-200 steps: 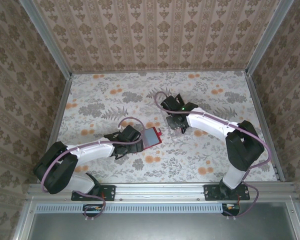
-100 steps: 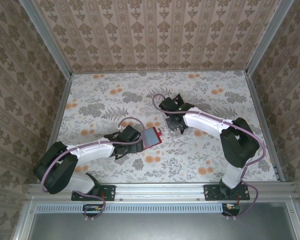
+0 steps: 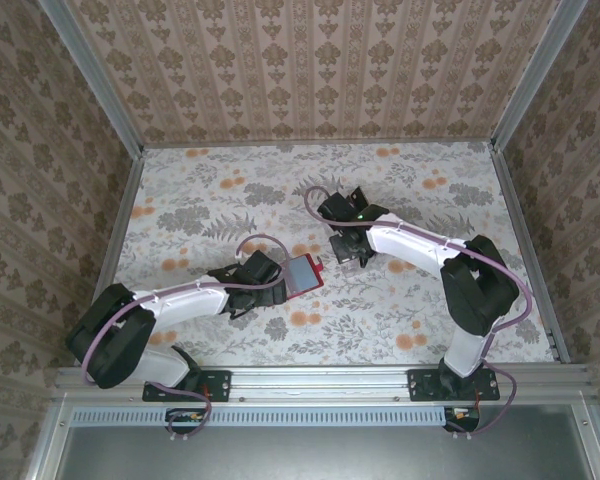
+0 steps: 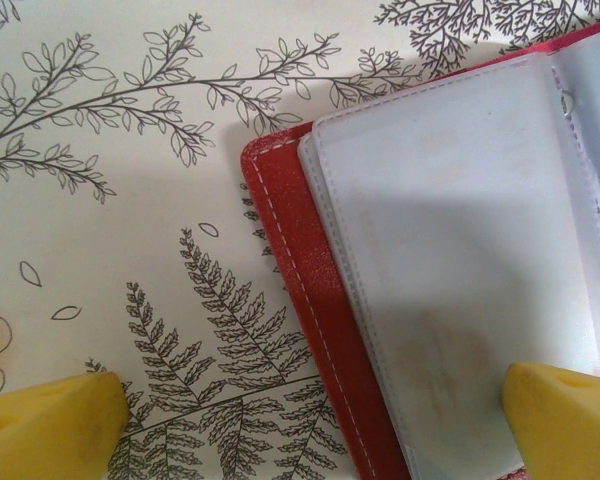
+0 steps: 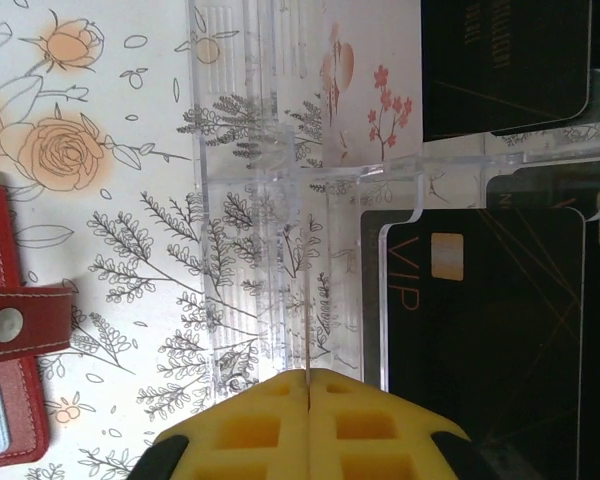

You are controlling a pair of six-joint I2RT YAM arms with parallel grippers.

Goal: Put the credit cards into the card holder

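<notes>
Card holder (image 3: 302,275) lies open at desk ctr, straddled by wide-open left jaws. Right jaws are clenched at clear tray (image 5: 250,200), just right; any grip can't be told. Credit cards (image 5: 500,310) inside: thin, stiff, slick, to be pinched by exposed edge.

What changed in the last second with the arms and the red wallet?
The right gripper edged left over the clear tray and its jaws closed; whether they pinch a card is unclear. The left gripper stayed open at the card holder, which did not move.
</notes>
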